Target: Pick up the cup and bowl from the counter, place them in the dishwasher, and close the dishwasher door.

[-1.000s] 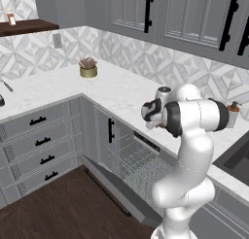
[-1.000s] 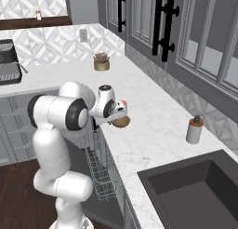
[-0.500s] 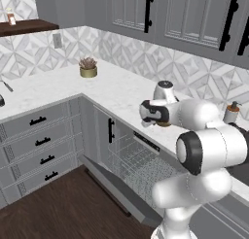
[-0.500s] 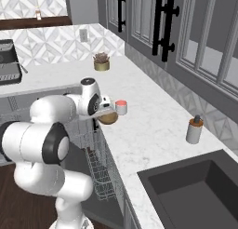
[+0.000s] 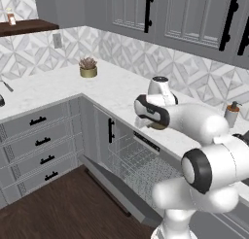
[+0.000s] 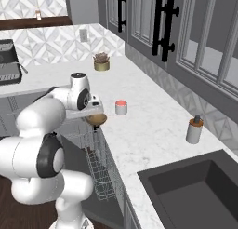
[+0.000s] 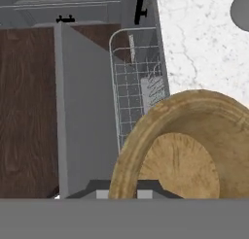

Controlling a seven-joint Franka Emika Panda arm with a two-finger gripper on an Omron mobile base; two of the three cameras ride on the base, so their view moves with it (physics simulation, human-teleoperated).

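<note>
1. The dishwasher door [image 7: 85, 111] hangs open at a slant over the dark wood floor [image 7: 26, 111], left of the wire rack [image 7: 136, 82] in the hand view; the dishwasher [image 5: 141, 170] stands open under the table edge.
2. The rack lies below and just outward of the claw [image 6: 95, 115], on the floor side of the table [image 6: 153, 130] edge. That offset is what the coming move turns on, as I judge it: out past the edge, then down.
3. The bowl [image 7: 182, 145] is gripped in the claw, which is closed on its rim. In the hand view it hangs partly over the rack and partly over the marble, its hollow facing the camera.
4. In the right base view the bowl [image 6: 95, 118] hangs right at the front table edge, above the rack [image 6: 100, 163].
5. The cup [image 6: 121, 107] stands upright on the table, just beyond the claw and further in from the edge; it is not yet picked up.
6. The arm [image 5: 194, 121] reaches forward roughly level, wrist at the front table edge. With only 1 arm, the bowl goes in first.
</note>
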